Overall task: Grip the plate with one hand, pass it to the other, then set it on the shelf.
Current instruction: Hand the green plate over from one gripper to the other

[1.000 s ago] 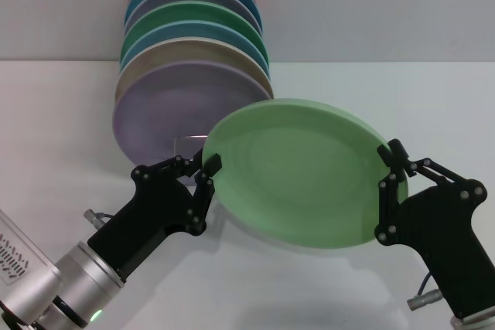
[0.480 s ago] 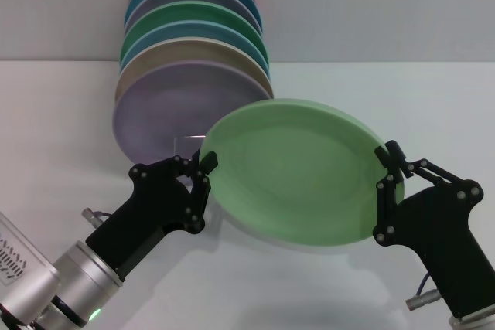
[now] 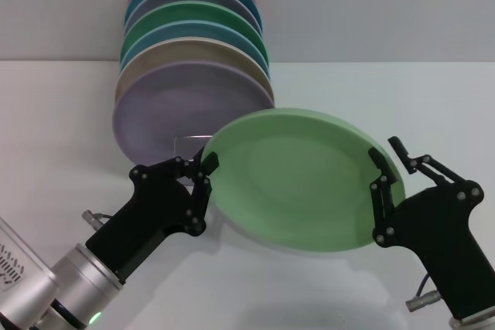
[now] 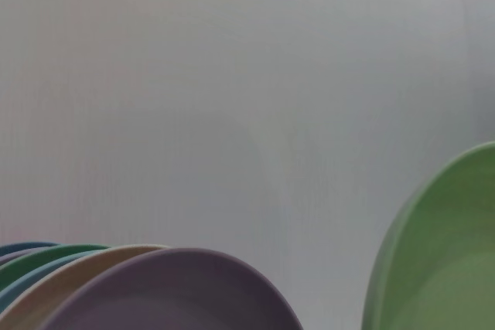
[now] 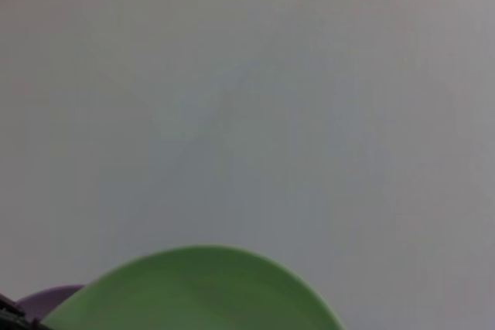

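Observation:
The light pastel-green plate [image 3: 298,179] hangs tilted above the table in the middle of the head view. My left gripper [image 3: 203,166] is shut on its left rim and carries it. My right gripper [image 3: 386,149] is at the plate's right rim with its fingers spread apart, one over the plate's face and one outside the rim. The plate also shows in the left wrist view [image 4: 441,260] and the right wrist view [image 5: 193,291]. Of the wire shelf [image 3: 190,139] only a small silver piece shows behind the plate, to the left.
Several plates stand upright in the shelf at the back left, with a lilac-purple plate [image 3: 182,110] at the front and an emerald-green plate [image 3: 193,17] among those behind it. The white table [image 3: 433,106] runs to the back wall.
My right gripper's fingers have spread apart off the plate's right rim. The plate has tipped flatter and sits slightly lower in my left gripper's hold.

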### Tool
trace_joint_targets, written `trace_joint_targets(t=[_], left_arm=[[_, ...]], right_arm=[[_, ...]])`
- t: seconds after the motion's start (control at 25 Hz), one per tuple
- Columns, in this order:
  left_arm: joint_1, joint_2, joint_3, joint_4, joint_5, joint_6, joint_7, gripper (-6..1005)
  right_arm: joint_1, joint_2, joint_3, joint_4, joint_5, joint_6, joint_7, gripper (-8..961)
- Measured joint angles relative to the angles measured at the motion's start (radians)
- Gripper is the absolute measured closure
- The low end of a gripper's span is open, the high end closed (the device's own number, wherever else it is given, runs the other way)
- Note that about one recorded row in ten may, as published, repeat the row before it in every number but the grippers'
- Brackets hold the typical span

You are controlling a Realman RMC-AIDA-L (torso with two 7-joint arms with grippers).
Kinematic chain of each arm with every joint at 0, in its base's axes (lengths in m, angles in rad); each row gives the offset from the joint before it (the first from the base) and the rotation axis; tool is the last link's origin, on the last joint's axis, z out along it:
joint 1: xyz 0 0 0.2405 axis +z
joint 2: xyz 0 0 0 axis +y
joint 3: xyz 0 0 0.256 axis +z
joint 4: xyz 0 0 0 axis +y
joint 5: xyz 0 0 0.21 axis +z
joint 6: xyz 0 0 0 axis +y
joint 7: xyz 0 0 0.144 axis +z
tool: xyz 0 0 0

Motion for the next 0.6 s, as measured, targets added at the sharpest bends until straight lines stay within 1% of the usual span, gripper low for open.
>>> trace_joint_targets(t=[0.24, 0.28, 0.32, 0.44, 0.48, 0.56, 0.6], left_arm=[[0.010, 0.000, -0.018, 0.000, -0.001, 0.008, 0.001, 957], [0.013, 0.001, -0.032, 0.000, -0.003, 0.012, 0.001, 957], [0.013, 0.001, -0.032, 0.000, -0.003, 0.012, 0.001, 957], [0.017, 0.001, -0.055, 0.001, -0.003, 0.017, 0.001, 958], [0.024, 0.001, -0.072, -0.002, -0.003, 0.029, 0.001, 958], [0.028, 0.001, -0.081, -0.004, -0.003, 0.038, 0.001, 959], [0.037, 0.002, -0.102, -0.008, -0.003, 0.065, -0.003, 959]], right_arm=[[0.000, 0.000, -0.010, 0.002, -0.003, -0.041, 0.019, 782], [0.000, 0.000, -0.021, 0.009, -0.003, -0.075, 0.048, 763], [0.000, 0.000, -0.021, 0.009, -0.003, -0.075, 0.048, 745], [0.001, 0.000, -0.046, 0.029, -0.010, -0.142, 0.107, 690], [0.000, 0.000, -0.056, 0.036, -0.016, -0.177, 0.131, 688], [-0.002, 0.000, -0.059, 0.039, -0.017, -0.195, 0.145, 684], [-0.005, 0.000, -0.060, 0.047, -0.017, -0.233, 0.183, 684]])
